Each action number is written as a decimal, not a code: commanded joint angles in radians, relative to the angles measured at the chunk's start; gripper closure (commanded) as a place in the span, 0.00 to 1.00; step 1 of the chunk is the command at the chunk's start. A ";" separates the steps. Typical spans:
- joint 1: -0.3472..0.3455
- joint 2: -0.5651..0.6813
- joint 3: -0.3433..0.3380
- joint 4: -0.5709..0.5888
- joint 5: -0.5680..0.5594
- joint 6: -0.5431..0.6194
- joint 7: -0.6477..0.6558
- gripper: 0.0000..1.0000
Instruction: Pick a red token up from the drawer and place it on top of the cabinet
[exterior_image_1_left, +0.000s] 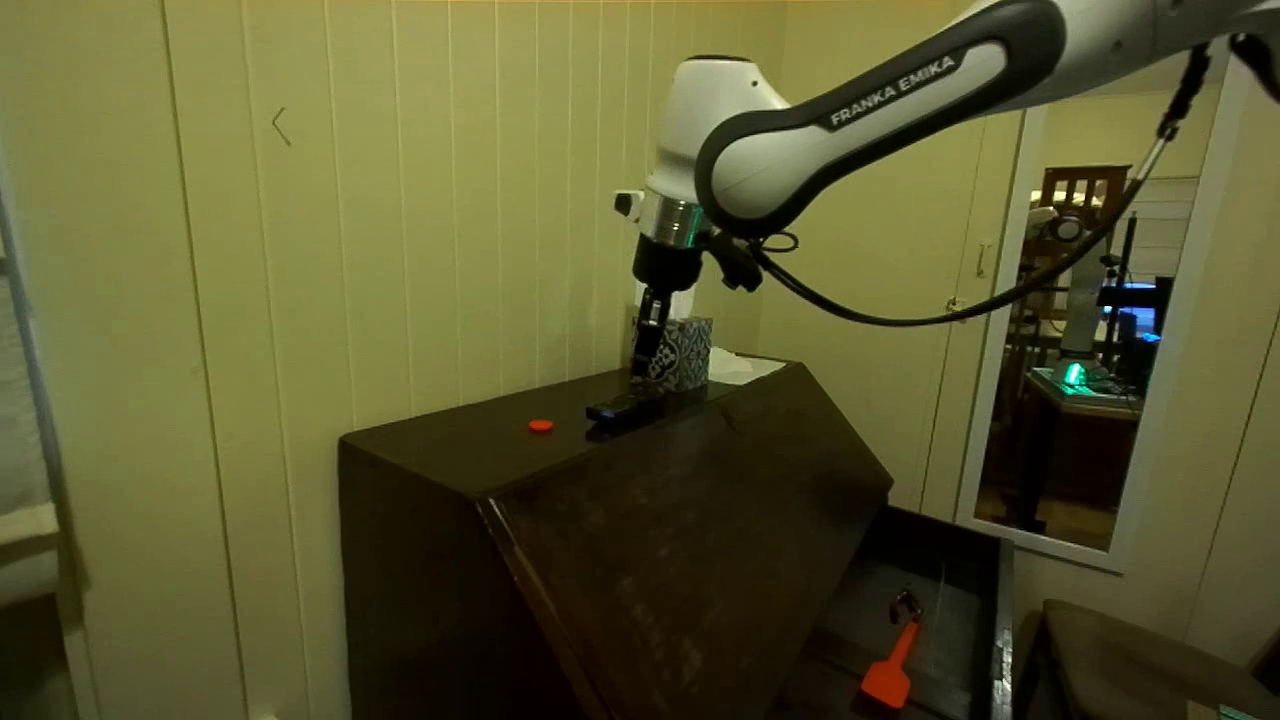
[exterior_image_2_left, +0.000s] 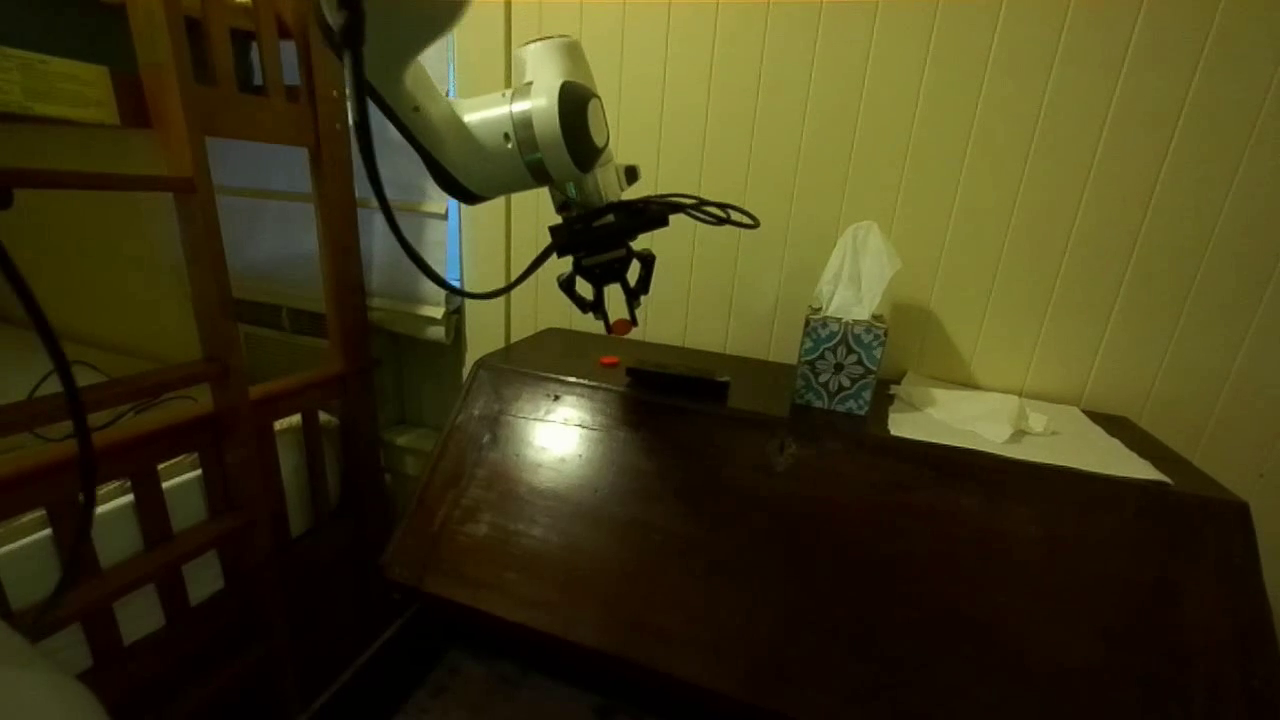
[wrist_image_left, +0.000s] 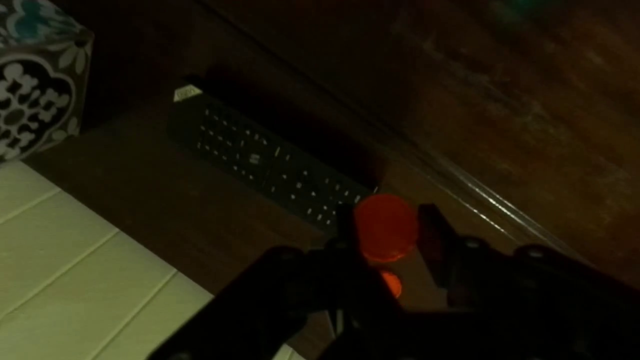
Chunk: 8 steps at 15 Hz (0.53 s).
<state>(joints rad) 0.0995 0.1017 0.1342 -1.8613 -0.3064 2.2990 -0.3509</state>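
My gripper (exterior_image_2_left: 620, 322) is shut on a round red token (exterior_image_2_left: 621, 327), held between its fingertips above the cabinet top. In the wrist view the held token (wrist_image_left: 386, 229) fills the gap between the fingers; in an exterior view the gripper (exterior_image_1_left: 642, 376) hides it. A second red token (exterior_image_1_left: 541, 426) lies flat on the cabinet top; it also shows in the wrist view (wrist_image_left: 392, 283), partly behind a finger. The dark brown cabinet (exterior_image_1_left: 660, 560) has a flat top and slanted front. Its drawer (exterior_image_1_left: 1003, 640) is pulled out, with an orange-red scraper-like thing (exterior_image_1_left: 888, 682) inside.
A black remote (exterior_image_2_left: 678, 383) lies on the cabinet top near the gripper. A patterned tissue box (exterior_image_2_left: 840, 365) and white paper (exterior_image_2_left: 1040, 445) stand farther along. A panelled wall (exterior_image_1_left: 480, 200) runs behind. A stool (exterior_image_1_left: 1140, 655) stands by the drawer; a wooden bed frame (exterior_image_2_left: 230, 300) is beside the cabinet.
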 joint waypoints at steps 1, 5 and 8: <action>0.043 0.200 0.010 0.249 -0.048 -0.138 -0.060 0.90; 0.092 0.358 0.023 0.455 -0.044 -0.299 -0.145 0.90; 0.117 0.467 0.033 0.605 -0.030 -0.373 -0.223 0.90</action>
<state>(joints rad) 0.1961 0.4397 0.1553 -1.4531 -0.3268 2.0210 -0.4952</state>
